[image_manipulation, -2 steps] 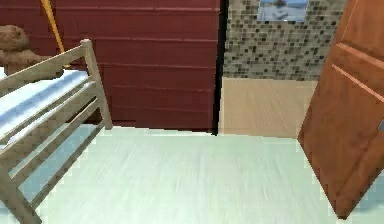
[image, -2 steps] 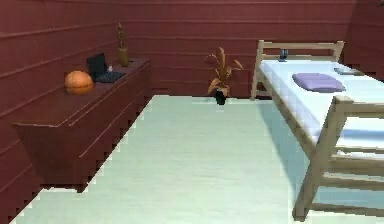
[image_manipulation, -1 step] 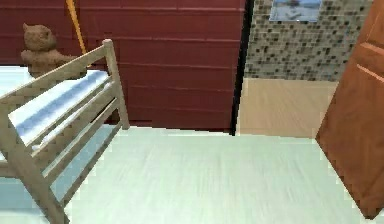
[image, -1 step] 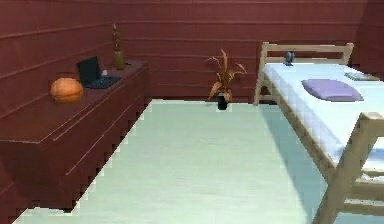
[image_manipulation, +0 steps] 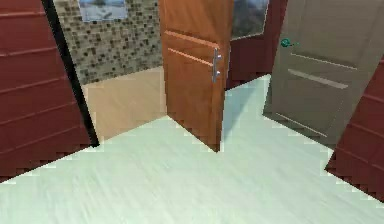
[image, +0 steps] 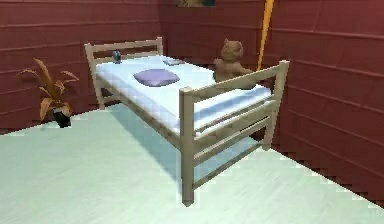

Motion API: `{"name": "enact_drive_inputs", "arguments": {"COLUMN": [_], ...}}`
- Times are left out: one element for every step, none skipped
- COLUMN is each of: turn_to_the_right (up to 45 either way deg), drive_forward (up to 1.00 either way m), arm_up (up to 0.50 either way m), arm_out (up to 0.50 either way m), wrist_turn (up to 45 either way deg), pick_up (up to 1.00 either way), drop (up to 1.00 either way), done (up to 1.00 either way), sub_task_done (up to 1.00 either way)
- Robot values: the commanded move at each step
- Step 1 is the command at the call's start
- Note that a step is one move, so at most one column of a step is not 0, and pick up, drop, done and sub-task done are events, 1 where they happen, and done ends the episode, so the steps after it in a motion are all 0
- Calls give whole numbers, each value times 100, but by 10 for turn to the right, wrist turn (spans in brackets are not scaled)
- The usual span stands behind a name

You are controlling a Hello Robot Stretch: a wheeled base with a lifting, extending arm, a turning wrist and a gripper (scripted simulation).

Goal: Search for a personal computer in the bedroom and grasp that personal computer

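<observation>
End effector state cannot be told from these views. Floor [image_manipulation: 200,180] in pale, whitish boards spreads across the arm side view. On it stands an orange-brown wooden door [image_manipulation: 195,70], swung open, with a metal handle [image_manipulation: 217,65] on its edge. Past the door lies a second room with a tan floor [image_manipulation: 125,105] and a mosaic-tiled wall [image_manipulation: 115,45] that carries a picture [image_manipulation: 103,9]. At that view's right a grey-brown door [image_manipulation: 325,80] sits closed in its frame, with a teal knob [image_manipulation: 286,43].

Ahead, in the forward view, a wooden bed [image: 232,93] stands in the corner of dark red panelled walls [image: 340,90]. A purple pillow [image: 156,77] lies in the middle of its light blue mattress. A brown teddy bear [image: 232,64] sits at the far edge, by the wall. Near the headboard lies a flat grey slab [image: 172,62], between the pillow and the bear. It could be the personal computer, but it is too small to be sure. A small dark thing [image: 117,55] stands at the headboard's other end. A potted plant [image: 52,90] with orange leaves stands on the floor beside the bed, at the forward view's left.
</observation>
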Motion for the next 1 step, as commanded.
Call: {"name": "enact_drive_inputs", "arguments": {"turn_to_the_right": [450], "drive_forward": [0], "arm_up": [0], "arm_out": [0], "wrist_turn": [0], "pick_up": [0], "drop": [0], "done": [0], "sub_task_done": [0]}}
